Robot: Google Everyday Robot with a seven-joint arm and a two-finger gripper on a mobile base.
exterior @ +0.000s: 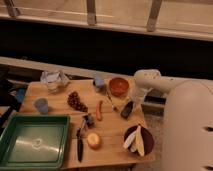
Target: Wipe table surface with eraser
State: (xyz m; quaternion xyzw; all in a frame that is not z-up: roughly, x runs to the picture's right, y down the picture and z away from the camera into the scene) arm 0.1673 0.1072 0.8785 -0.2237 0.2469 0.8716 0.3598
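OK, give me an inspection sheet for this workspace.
Surface: tan wooden table, crowded.
Job's things: dark eraser is held in the gripper near the table's right edge, below the red bowl.
Clutter: green tray, knife, grapes, blue cup, orange fruit, red chilli, dark plate with pale pieces, crumpled cloth.
Gripper: gripper at the eraser's upper end, at the table's right side.
Cables: nothing seen.
Surroundings: dark wall behind, railing above.
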